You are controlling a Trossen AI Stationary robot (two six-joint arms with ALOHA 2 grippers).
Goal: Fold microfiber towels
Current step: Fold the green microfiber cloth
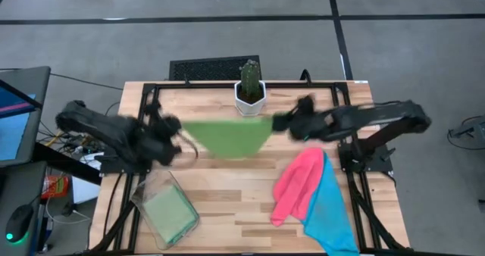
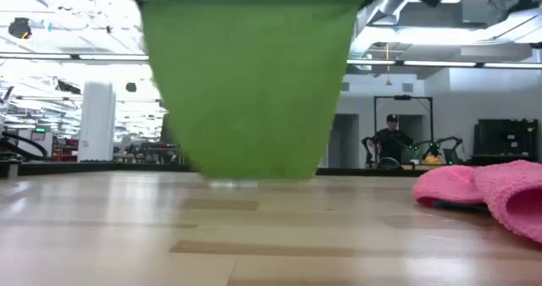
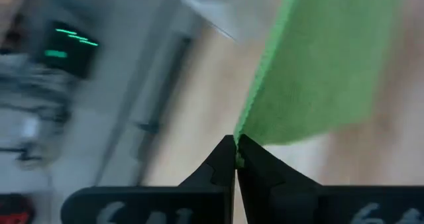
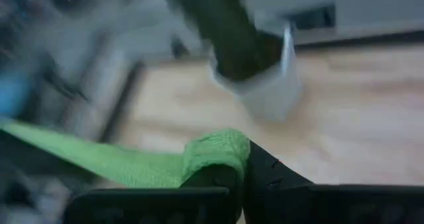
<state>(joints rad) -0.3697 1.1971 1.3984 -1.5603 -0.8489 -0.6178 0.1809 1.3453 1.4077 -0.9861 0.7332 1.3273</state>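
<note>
Green towel stretched in the air above the far middle of the worktop, hanging down to a narrower lower edge. Left end effector clenched on its left corner, right end effector clenched on its right corner. Just behind, touching or nearly so, a potted cactus at the far edge. To the near right, pink towel lying partly over blue towel. Near left, clear bin with a folded green cloth inside.
</note>
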